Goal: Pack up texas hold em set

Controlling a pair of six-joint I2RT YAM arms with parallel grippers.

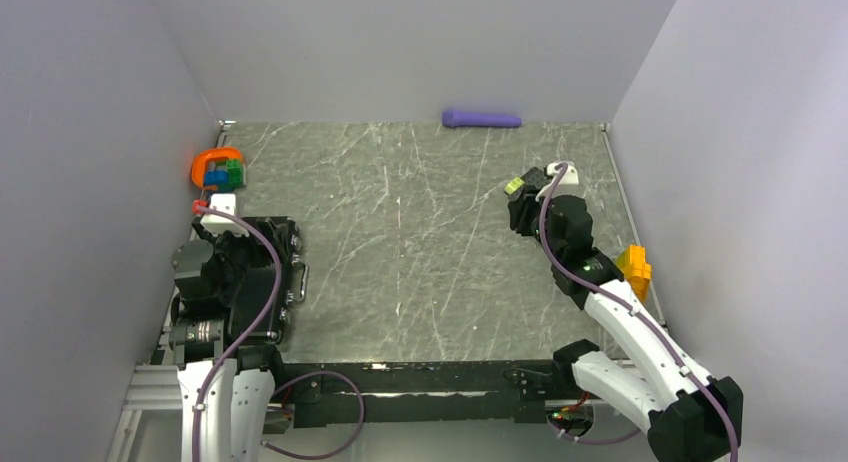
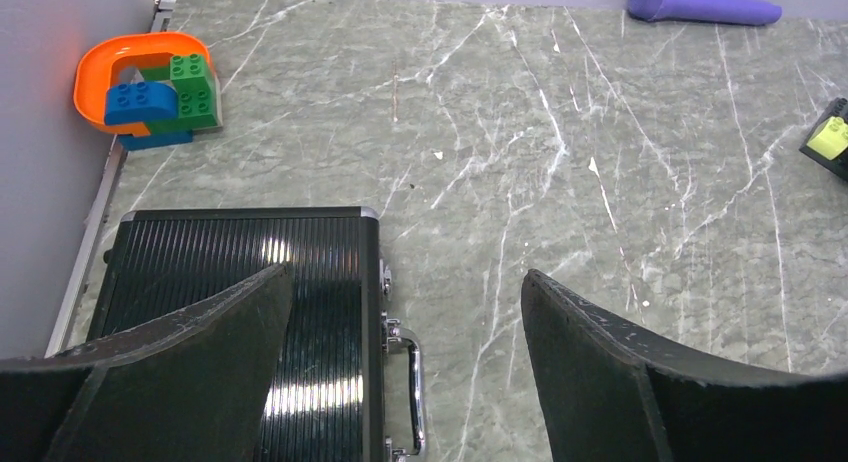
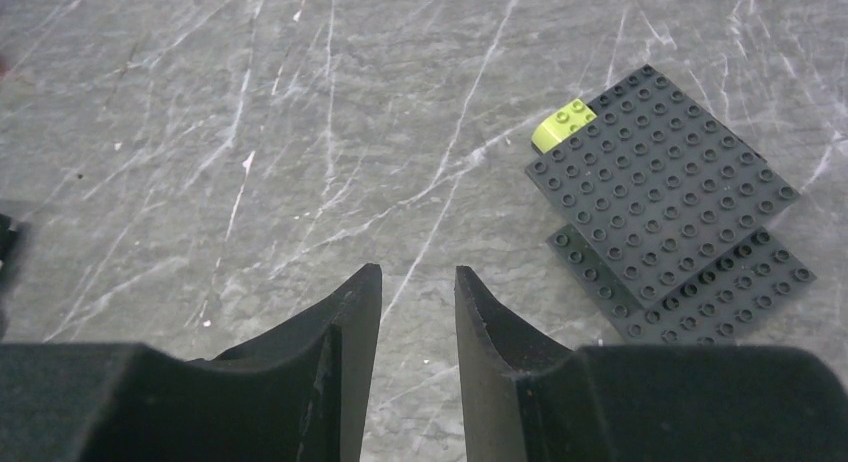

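Observation:
The texas hold em set shows as a black ribbed case point(image 2: 250, 262) lying with its lid down at the table's near left, its chrome handle point(image 2: 415, 382) facing the middle of the table. What is inside the case is hidden. My left gripper point(image 2: 408, 272) hangs just above the case's right edge, open wide, with one finger over the lid, the other over bare table, and nothing between them. In the top view the left arm covers most of the case point(image 1: 285, 252). My right gripper point(image 3: 418, 270) hovers over the table at the right with a narrow gap and holds nothing.
An orange ring toy with blue and green blocks point(image 2: 150, 87) sits in the far left corner. Black studded plates point(image 3: 660, 172) carrying a lime brick point(image 3: 563, 125) lie by my right gripper. A purple cylinder point(image 1: 482, 118) rests against the back wall. A yellow piece point(image 1: 633, 270) sits at the right edge.

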